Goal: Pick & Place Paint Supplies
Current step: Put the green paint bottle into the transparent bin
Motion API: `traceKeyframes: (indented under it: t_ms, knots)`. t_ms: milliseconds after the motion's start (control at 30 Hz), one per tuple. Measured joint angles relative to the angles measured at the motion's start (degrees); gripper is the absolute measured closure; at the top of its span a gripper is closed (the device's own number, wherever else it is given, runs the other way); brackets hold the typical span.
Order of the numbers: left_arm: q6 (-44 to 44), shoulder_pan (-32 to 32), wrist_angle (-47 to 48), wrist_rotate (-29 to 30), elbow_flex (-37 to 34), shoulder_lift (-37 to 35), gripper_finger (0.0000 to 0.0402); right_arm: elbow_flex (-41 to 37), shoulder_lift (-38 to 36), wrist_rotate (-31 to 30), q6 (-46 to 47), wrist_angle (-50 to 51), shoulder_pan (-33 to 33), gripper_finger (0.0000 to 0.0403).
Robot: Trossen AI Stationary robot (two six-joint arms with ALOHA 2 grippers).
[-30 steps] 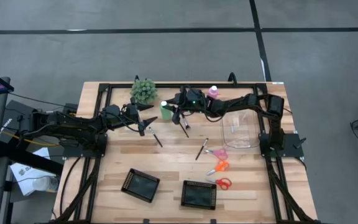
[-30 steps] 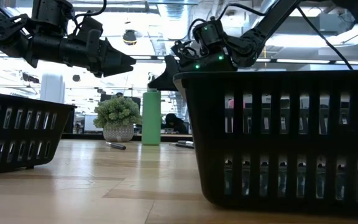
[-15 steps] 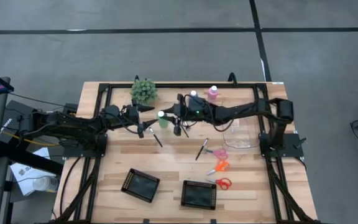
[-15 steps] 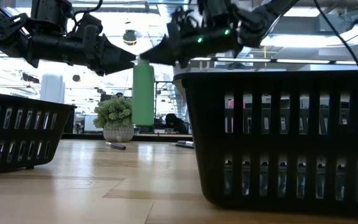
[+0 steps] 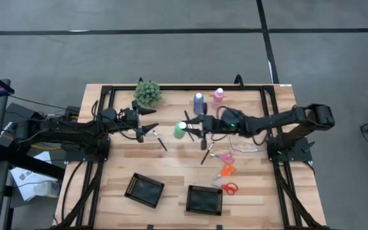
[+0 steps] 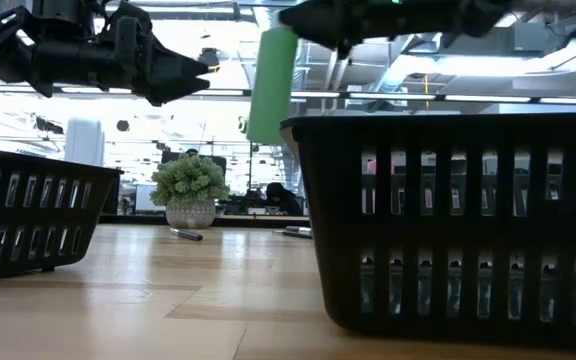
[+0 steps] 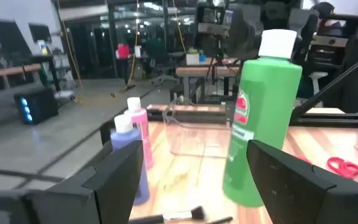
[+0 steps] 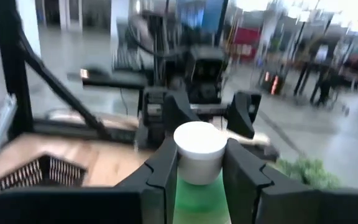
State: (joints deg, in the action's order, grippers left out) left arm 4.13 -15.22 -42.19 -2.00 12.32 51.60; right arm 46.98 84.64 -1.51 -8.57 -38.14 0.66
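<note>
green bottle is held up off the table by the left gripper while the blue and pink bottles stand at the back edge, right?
Not quite: the right gripper holds the green bottle, clamped just under its white cap, as the right wrist view shows. The left gripper is open and empty, facing it. The rest holds: the bottle hangs clear of the table in the low view, and the blue bottle and pink bottle stand at the back.

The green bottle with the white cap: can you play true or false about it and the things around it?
1. The right gripper holds the green bottle with the white cap up in the air. True.
2. The left gripper is shut on a brush. False: it is open and holds nothing.
3. The blue bottle and the pink bottle stand on the wooden table. True.
4. The red-handled scissors lie inside a black square tray. False: they lie on the table beside it.
</note>
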Motion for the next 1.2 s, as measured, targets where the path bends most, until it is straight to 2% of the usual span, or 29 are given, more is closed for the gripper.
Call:
traceKeyframes:
  t_ms: [200,300,433,567,733,867,1200]
  knots:
    - [0.3,0.0,0.3,0.0,0.0,-0.7,0.0121,-14.6,-2.5,-0.9,-0.2,-20.1,-3.3,0.0317]
    - [0.5,0.0,0.3,0.0,0.0,-0.5,0.0121,-19.4,-4.2,-4.0,0.4,-22.4,-4.8,0.0317]
    - [1.5,0.0,0.1,0.0,0.0,-0.5,0.0121,-23.6,-8.2,-11.8,1.2,-21.9,-7.5,0.0318]
    - [1.6,0.0,-0.1,0.0,0.0,-0.5,0.0121,-25.6,-13.3,-18.6,1.8,-16.4,-10.4,0.0320]
    - [1.6,0.0,-0.3,0.0,0.0,-0.5,0.0121,-25.7,-22.3,-32.5,2.1,-4.2,-13.2,0.0321]
    - [1.6,0.0,-0.3,0.0,0.0,-0.5,0.0121,-25.7,-29.6,-41.1,2.1,2.4,-15.4,0.0321]
    - [1.6,-0.2,-0.3,0.0,0.0,-0.5,0.0121,-25.7,-42.2,-58.5,-3.2,9.8,-17.1,0.0321]
